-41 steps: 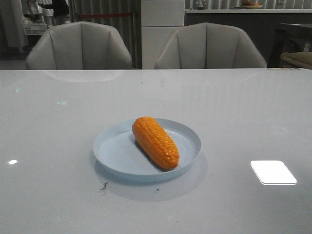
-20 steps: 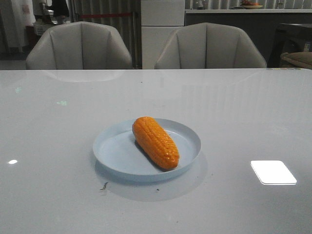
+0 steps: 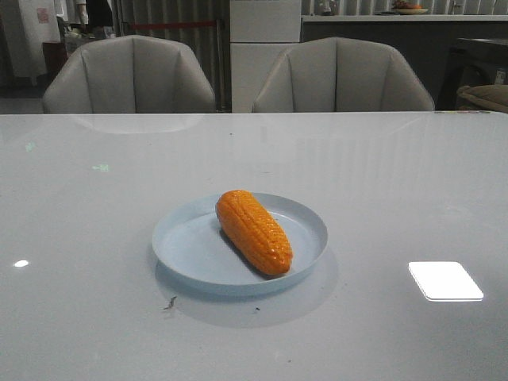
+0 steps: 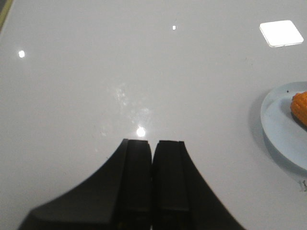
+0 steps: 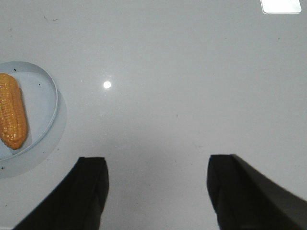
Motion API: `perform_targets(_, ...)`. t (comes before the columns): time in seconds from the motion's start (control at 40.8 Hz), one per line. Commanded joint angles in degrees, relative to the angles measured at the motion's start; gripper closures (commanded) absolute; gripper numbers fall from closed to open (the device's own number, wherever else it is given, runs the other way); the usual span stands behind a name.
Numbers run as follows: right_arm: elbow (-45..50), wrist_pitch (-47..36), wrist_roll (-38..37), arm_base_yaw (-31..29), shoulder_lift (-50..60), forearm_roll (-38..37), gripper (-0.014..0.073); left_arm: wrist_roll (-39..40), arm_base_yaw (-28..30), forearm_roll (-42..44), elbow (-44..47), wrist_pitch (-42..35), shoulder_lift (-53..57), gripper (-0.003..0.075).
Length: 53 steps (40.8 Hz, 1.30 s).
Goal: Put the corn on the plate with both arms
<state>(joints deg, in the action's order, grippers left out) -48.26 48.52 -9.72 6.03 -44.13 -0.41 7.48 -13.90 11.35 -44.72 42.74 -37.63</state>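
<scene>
One orange corn cob lies inside the single pale blue plate, resting on the plate's floor and running diagonally from the far rim toward the near right rim, its blunt end close to that near edge. The plate sits alone near the middle of the glossy white table, with a few small dark specks on the tabletop just in front of it. Neither arm shows in the front view. In the left wrist view the left gripper has its two black fingers pressed together with only a thin seam between them; they hold nothing and hover over bare tabletop, the plate and the tip of the cob just visible well off to one side. In the right wrist view the right gripper has its two fingers spread wide apart, empty, with bare table between them; the plate and cob lie apart from it, off to the side. Beyond the table stand two grey padded chairs, side by side. One bright rectangular light reflection glares on the tabletop right of the plate.
</scene>
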Motion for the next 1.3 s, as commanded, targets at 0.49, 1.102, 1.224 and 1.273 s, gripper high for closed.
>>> perform_targets(0.49, -1.56, -3.29, -0.05, -0.34, 0.36, -0.37, 0.005, -11.35, 15.92, -19.69, 24.88, -34.03, 26.02, 0.0631)
perform_targets(1.102, -1.56, -2.46, -0.05, -0.34, 0.36, -0.37, 0.005, -11.13, 11.64, -16.82, 45.27, -41.2, 38.94, 0.0631)
perform_targets(1.224, -1.56, -2.28, -0.05, -0.34, 0.29, -0.31, 0.005, -11.13, 11.25, -16.71, 45.27, -40.93, 38.94, 0.0631)
perform_targets(1.273, -1.56, -2.28, -0.05, -0.34, 0.29, -0.31, 0.005, -11.13, 11.25, -16.71, 45.27, -40.93, 38.82, 0.0631)
